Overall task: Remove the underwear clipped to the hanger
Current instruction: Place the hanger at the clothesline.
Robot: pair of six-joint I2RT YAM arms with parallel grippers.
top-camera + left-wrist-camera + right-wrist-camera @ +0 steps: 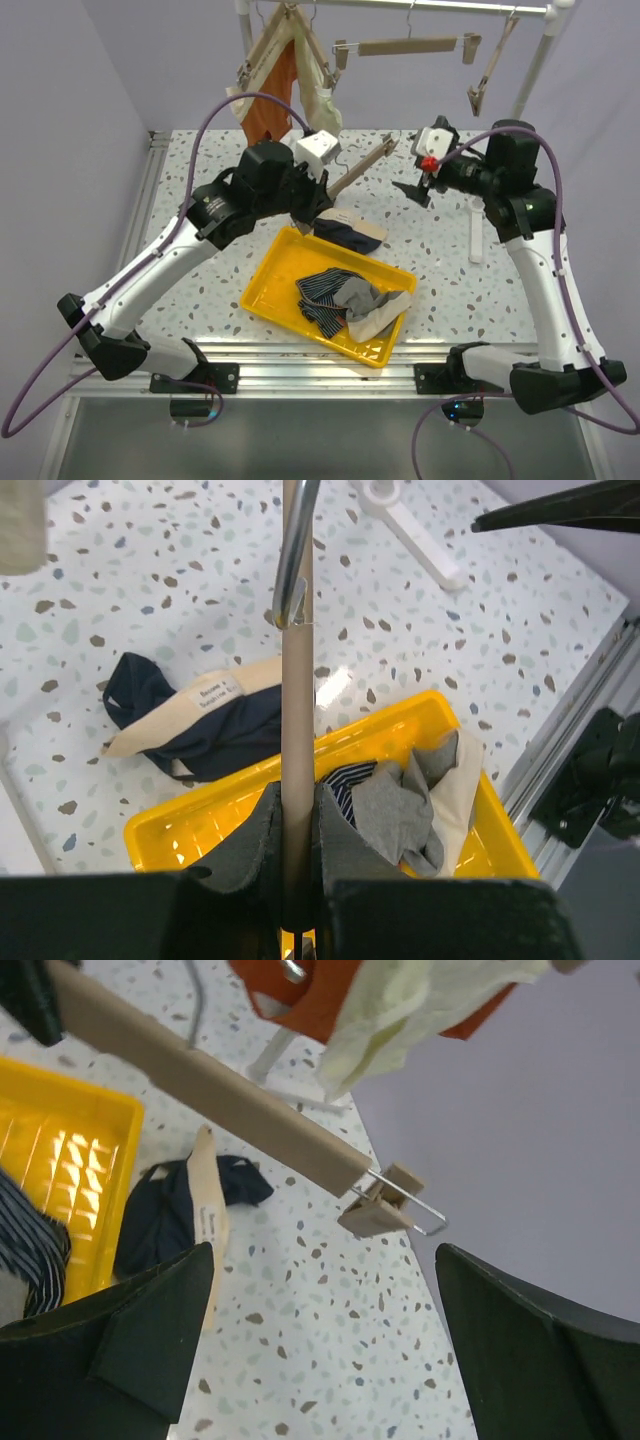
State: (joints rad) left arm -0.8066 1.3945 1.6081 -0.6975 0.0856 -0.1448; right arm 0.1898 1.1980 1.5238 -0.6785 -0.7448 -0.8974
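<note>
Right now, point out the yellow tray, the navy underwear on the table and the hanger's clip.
yellow tray (262, 288): top external view, bare left floor.
navy underwear (225, 742): left wrist view, middle of the dark cloth.
hanger's clip (378, 1210): right wrist view, wooden clip body.

Yellow tray (262, 285) holding navy striped briefs (322, 290) and grey-white briefs (372, 300); solid navy briefs (345, 233) lie on the white terrazzo table (450, 260) (grey, brown and teal flecks). At far left hang orange-red briefs (275, 100) and pale cream-green briefs (318, 100). Hangers (405, 46) are tan wood.

Speckled terrazzo table (440, 250), plain lilac-grey walls (60, 80), seemingly white rail (420, 5) overhead
</note>
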